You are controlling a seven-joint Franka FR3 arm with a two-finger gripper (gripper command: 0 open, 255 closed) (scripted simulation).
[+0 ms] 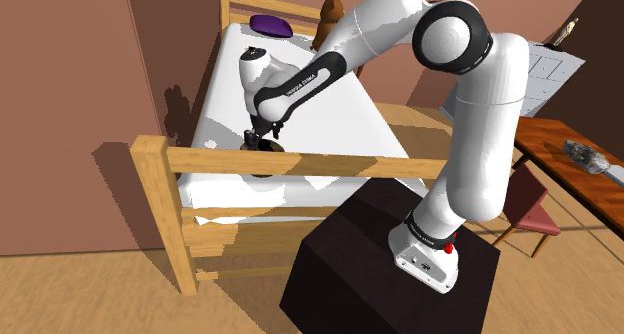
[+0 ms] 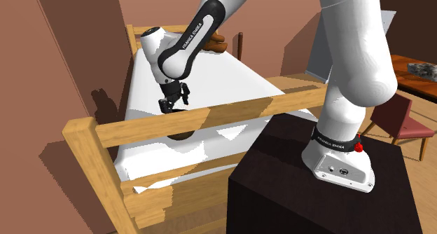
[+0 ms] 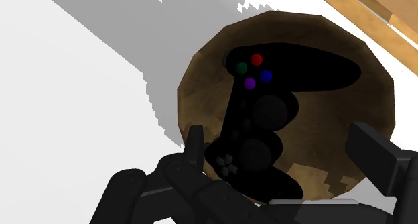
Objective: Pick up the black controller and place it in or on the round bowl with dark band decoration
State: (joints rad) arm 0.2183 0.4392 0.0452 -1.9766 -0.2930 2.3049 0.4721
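So the black controller (image 3: pixel 258 115) was lying inside the brown bowl (image 3: pixel 201 82) on the white bed (image 1: pixel 330 132), right behind the wooden rail (image 1: pixel 300 164). The end effector (image 3: pixel 278 139) hung just over it, fingers spread wide and clamped on nothing. It looked like smooth hard plastic to me: light, stiff, a bit slippery on the rounded grips. I'd pinch it across the narrow middle. The bowl looked faceted, mottled and rigid.

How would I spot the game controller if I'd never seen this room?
Look at the wooden bed with the white mattress. By its foot rail sits a brown bowl. The black controller lies inside, showing red, green, blue and purple buttons.
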